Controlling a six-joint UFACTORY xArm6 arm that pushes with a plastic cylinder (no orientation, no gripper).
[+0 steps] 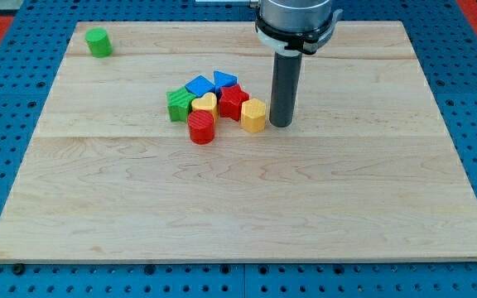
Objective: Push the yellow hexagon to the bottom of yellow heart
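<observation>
The yellow hexagon [254,115] sits at the right end of a cluster of blocks near the board's middle. The yellow heart [204,104] lies to its left, between a green star-like block [179,103] and a red star-like block [233,102]. A red cylinder [201,127] sits just below the heart. My tip [281,124] is on the board just right of the yellow hexagon, touching it or nearly so.
A blue block [199,85] and a blue triangle [224,79] sit at the top of the cluster. A green cylinder [98,42] stands alone at the board's top left. The wooden board [238,207] lies on a blue pegboard.
</observation>
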